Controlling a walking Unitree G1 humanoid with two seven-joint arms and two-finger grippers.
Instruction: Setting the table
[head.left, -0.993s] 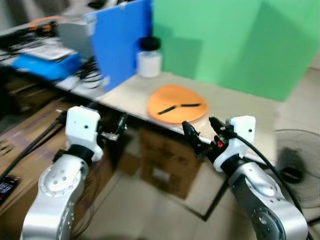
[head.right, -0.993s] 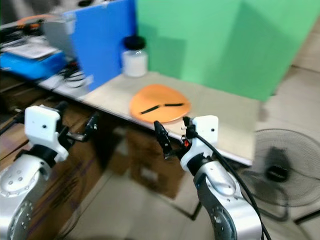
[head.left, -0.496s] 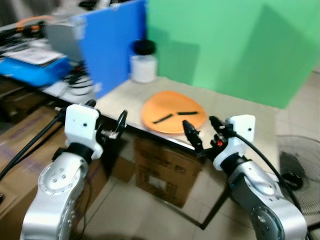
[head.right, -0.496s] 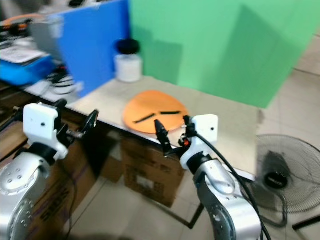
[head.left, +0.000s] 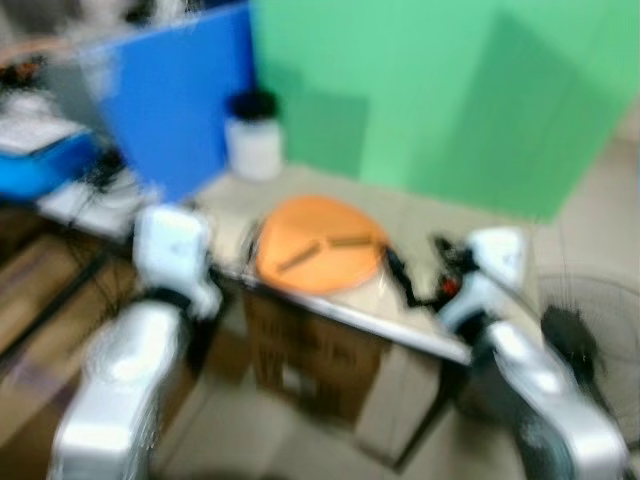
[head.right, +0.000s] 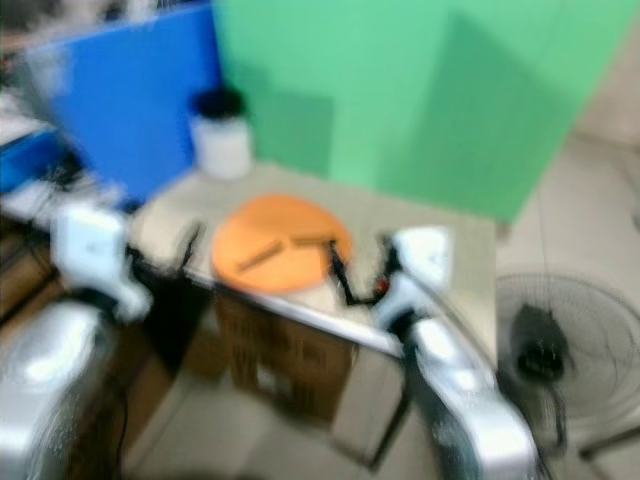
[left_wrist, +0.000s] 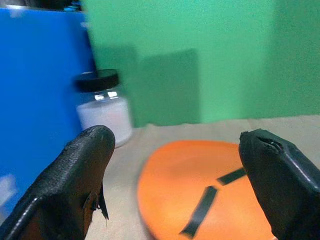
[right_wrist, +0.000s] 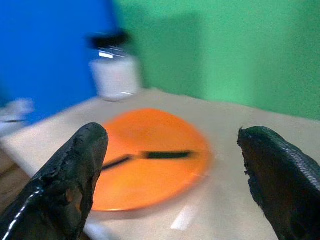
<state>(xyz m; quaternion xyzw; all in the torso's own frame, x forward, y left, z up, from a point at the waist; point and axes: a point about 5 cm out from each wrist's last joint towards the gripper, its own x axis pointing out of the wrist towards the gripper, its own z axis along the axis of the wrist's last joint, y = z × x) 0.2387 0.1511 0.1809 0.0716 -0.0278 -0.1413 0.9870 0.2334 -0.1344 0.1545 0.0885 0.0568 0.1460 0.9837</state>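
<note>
An orange round plate (head.left: 318, 243) with two black strips on it lies on the beige table (head.left: 430, 215), near the front edge. A white jar (head.left: 253, 140) with a black lid stands behind it. My left gripper (left_wrist: 177, 145) is open just off the plate's left side, and the plate (left_wrist: 200, 200) and jar (left_wrist: 102, 107) appear between its fingers. My right gripper (head.left: 410, 280) is open at the table edge to the plate's right, looking across the plate (right_wrist: 145, 160) toward the jar (right_wrist: 114, 70). Neither gripper holds anything. The head views are blurred.
A blue panel (head.left: 170, 100) and a green backdrop (head.left: 450, 100) rise behind the table. A cardboard box (head.left: 310, 370) sits under the table. A floor fan (head.left: 590, 330) stands at the right. Cluttered desks lie to the left.
The whole picture has shifted and blurred, so the camera has moved; the table now sits closer. Both grippers stay open and are now at the table edge beside the plate.
</note>
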